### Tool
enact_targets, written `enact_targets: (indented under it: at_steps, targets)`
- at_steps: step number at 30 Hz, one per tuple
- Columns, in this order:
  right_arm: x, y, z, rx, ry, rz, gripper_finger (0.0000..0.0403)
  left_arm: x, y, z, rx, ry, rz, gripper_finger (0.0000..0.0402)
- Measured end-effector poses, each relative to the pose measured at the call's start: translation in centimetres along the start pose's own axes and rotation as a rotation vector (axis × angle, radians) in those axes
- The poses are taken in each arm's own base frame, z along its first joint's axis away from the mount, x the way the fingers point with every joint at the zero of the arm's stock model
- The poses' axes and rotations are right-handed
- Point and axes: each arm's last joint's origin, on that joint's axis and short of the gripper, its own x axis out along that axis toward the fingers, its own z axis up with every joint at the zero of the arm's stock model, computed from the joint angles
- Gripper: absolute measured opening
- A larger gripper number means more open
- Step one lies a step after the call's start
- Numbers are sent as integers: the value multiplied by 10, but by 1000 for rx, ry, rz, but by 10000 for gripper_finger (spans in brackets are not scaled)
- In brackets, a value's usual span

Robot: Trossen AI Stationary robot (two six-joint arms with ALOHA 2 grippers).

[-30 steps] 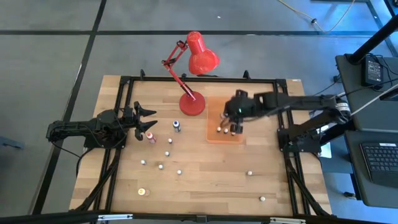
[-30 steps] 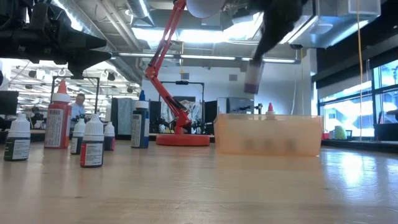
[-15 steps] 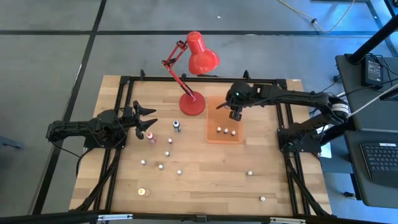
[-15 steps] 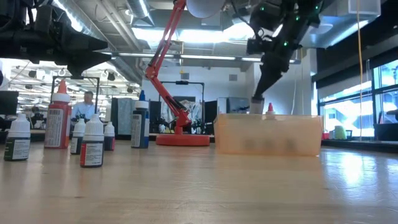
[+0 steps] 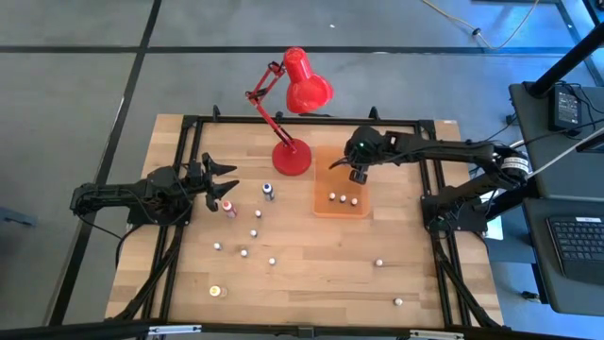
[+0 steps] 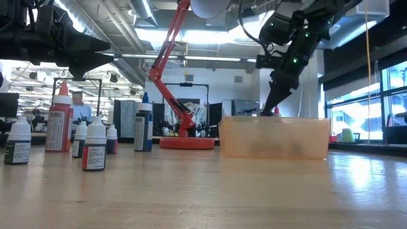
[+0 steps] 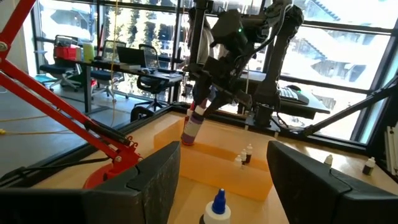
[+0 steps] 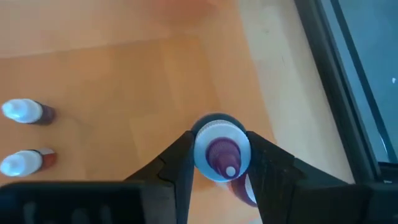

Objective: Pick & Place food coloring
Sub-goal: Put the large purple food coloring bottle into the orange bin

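High view: right gripper (image 5: 357, 174) over orange tray (image 5: 321, 203); three bottles (image 5: 342, 198) just below it.
Left wrist view: purple bottle (image 7: 192, 127) clamped, lowered into tray.
Right wrist view: fingers (image 8: 178, 163) closed on bottle cap.
Left gripper (image 5: 215, 179): spread, empty.

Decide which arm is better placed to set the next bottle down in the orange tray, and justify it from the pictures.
Right. The right gripper already clamps a purple bottle above the orange tray, near three bottles standing inside. The left gripper hangs open and empty by the loose bottles.
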Motion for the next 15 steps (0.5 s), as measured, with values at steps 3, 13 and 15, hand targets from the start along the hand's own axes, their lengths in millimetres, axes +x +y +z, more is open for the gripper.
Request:
enact_targets:
  at_steps: [3,13,15]
  targets:
    - [4,1,-4,-2,-3,-18,133,0,0,0,0,0,0,235]
    - [4,-1,-3,-1,-9,-75,134,0,0,0,1,3,0,235]
    - [4,-1,-3,0,-9,-75,134,0,0,0,2,5,1,235]
